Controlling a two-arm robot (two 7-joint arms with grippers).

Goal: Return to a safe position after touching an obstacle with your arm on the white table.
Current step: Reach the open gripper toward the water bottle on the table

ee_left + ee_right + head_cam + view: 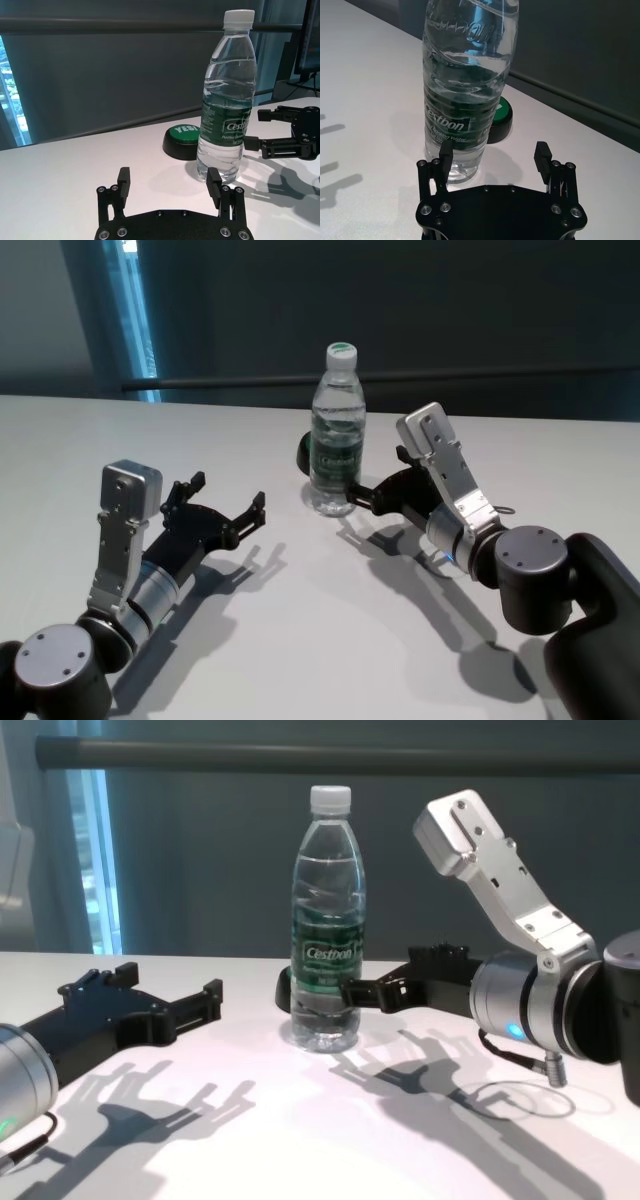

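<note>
The obstacle, a tall clear water bottle (335,430) (325,920) with a white cap and dark green label, stands upright on the white table (300,640). My right gripper (372,478) (395,978) is open just to its right. One fingertip (358,993) (250,142) is at the bottle's lower side, touching or nearly so. In the right wrist view the bottle (465,85) rises just beyond one finger (445,152) of that gripper (493,150). My left gripper (230,492) (168,179) lies open on the left, apart from the bottle (227,100).
A low black round button with a green top (303,452) (182,140) (501,117) sits close behind the bottle. A dark rail and wall run behind the table's far edge. Bare tabletop (300,1140) spreads in front between the two arms.
</note>
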